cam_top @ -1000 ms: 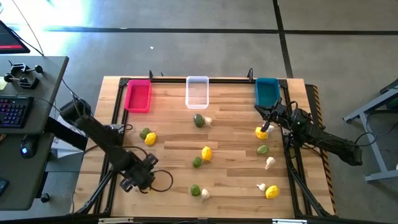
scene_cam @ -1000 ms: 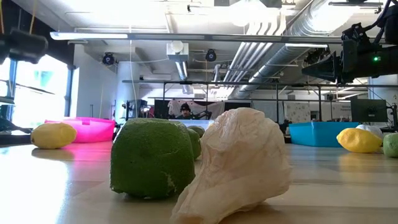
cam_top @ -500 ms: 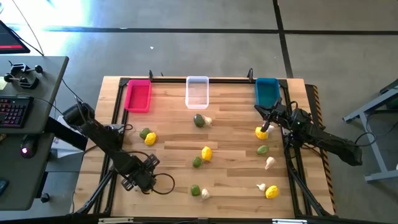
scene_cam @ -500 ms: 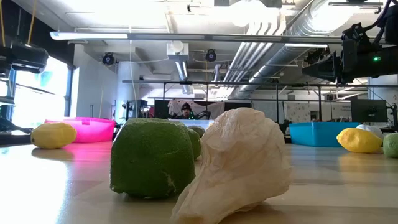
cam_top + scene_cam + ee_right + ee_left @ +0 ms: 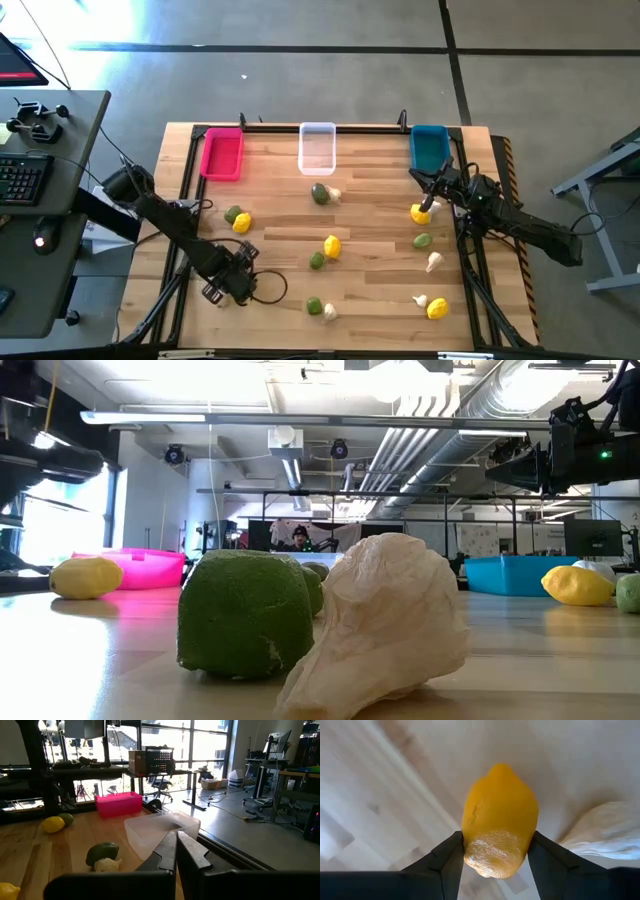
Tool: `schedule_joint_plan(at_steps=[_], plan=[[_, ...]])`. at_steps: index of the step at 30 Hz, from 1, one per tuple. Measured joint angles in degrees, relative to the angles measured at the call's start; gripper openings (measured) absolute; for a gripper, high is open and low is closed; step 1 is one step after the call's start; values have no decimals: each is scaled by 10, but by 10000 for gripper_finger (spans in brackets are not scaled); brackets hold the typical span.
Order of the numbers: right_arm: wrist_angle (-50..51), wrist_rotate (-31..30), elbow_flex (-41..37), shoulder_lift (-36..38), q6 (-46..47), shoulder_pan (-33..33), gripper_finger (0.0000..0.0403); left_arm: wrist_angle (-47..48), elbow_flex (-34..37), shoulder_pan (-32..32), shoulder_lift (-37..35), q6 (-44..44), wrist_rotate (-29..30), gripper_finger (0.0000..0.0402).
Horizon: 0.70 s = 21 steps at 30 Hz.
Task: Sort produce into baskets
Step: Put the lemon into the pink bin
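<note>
The left pincer [image 5: 496,838], at the lower left of the high view, is clamped on a yellow lemon [image 5: 500,820] over the surface [image 5: 395,795], with a whitish bulb [image 5: 600,837] beside it. The right pincer [image 5: 430,200], fingers together, hangs at the right below the teal basket [image 5: 429,147].

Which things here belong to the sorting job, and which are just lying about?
Job: yellow fruit in left gripper, green fruit, garlic bulb, pink bin, clear bin, teal bin, right gripper near it.
Lying about: keyboard, side desk.
</note>
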State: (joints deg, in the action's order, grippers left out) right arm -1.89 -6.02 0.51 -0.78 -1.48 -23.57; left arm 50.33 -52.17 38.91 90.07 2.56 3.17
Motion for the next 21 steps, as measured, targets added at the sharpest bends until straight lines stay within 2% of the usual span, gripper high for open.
schedule_joint_plan(at_steps=[6,11,13,16,21], plan=[[0,0,0,0,0,0,0,47,2,-62,-58,8,40,171],[0,0,0,0,0,0,0,81,2,-155,-148,24,68,170],[0,0,0,0,0,0,0,97,2,-200,-190,29,73,170],[0,0,0,0,0,0,0,146,2,-275,-259,35,122,170],[0,0,0,0,0,0,0,211,2,-459,-340,60,218,169]])
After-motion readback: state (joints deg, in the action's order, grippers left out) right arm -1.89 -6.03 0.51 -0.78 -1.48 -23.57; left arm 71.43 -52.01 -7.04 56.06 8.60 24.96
